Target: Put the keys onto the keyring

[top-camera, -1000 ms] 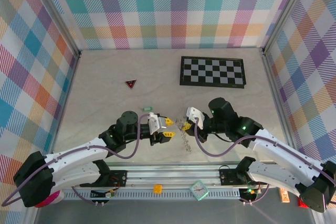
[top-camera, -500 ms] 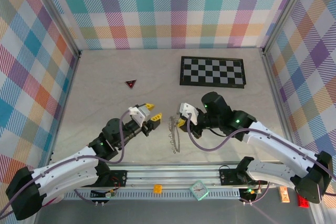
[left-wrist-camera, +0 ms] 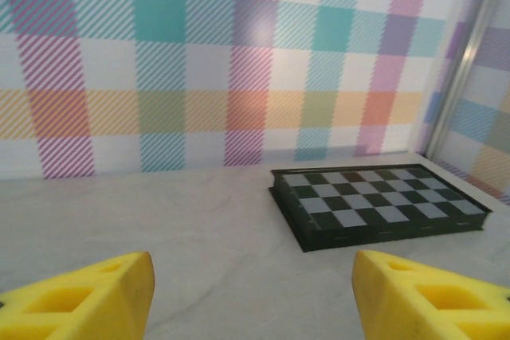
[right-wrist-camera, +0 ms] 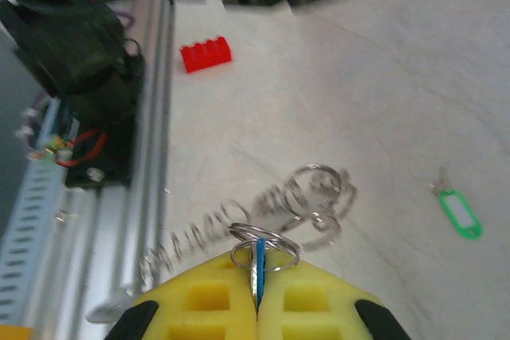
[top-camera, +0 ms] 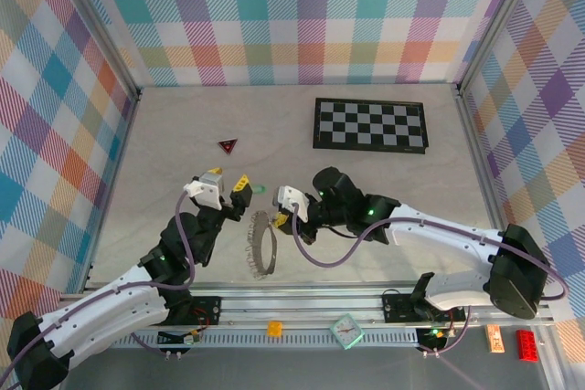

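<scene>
My right gripper (top-camera: pixel 279 218) is shut on the blue key (right-wrist-camera: pixel 259 264), pinched edge-on between the yellow fingers (right-wrist-camera: pixel 319 300). A small split ring sits round the key. From it the keyring (top-camera: pixel 260 244), a thin grey loop with a silvery chain (right-wrist-camera: pixel 311 201), hangs low over the table. The mint-green key (top-camera: pixel 259 188) lies flat on the table (top-camera: pixel 164 134), also in the right wrist view (right-wrist-camera: pixel 460 212). My left gripper (top-camera: pixel 228 180) is open just left of that key, and nothing lies between its yellow fingertips (left-wrist-camera: pixel 88 296).
A checkerboard (top-camera: pixel 369 124) lies at the back right, also ahead in the left wrist view (left-wrist-camera: pixel 374 212). A dark red triangle (top-camera: pixel 228 145) sits behind the left gripper. A red brick (right-wrist-camera: pixel 205 55) lies near the front rail (top-camera: pixel 302 303). Plaid walls enclose three sides.
The left gripper has let go, drawn back to the left and opened wide. The right gripper has carried the blue key and keyring leftward, past the table's middle.
</scene>
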Tool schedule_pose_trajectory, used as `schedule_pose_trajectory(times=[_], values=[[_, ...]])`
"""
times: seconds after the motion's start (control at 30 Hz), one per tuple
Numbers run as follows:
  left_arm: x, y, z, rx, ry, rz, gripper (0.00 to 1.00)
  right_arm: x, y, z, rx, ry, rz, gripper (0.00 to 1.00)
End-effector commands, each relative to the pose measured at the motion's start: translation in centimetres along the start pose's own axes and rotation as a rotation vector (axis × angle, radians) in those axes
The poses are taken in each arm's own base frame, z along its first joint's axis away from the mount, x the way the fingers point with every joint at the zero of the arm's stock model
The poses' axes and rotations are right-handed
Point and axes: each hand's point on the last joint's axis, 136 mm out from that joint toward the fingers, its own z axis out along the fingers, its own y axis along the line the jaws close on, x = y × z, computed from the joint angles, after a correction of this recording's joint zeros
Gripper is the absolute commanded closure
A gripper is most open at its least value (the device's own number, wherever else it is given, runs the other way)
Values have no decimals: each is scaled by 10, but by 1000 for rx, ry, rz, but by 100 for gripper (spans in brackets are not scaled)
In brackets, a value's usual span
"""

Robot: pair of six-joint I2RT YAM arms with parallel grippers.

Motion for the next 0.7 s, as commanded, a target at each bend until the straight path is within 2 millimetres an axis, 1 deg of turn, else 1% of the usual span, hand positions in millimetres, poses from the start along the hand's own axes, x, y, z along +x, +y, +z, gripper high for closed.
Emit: schedule_pose_trajectory(times=[0.0,0.13,0.3,0.37,0.67], values=[[-8,21,-4,-100,-31,-82,33,38,-25,-5,110,95,-43,100],[0,24,-3,-117,-6,-82,32,86,-39,-18,171,260,-73,100],[3,25,-2,-121,9,-72,31,137,-42,-36,169,517,-151,100],[5,25,-1,-121,15,-68,31,150,-45,-43,173,606,-162,100],[10,25,2,-125,32,-60,31,191,-49,-66,184,862,-173,100]])
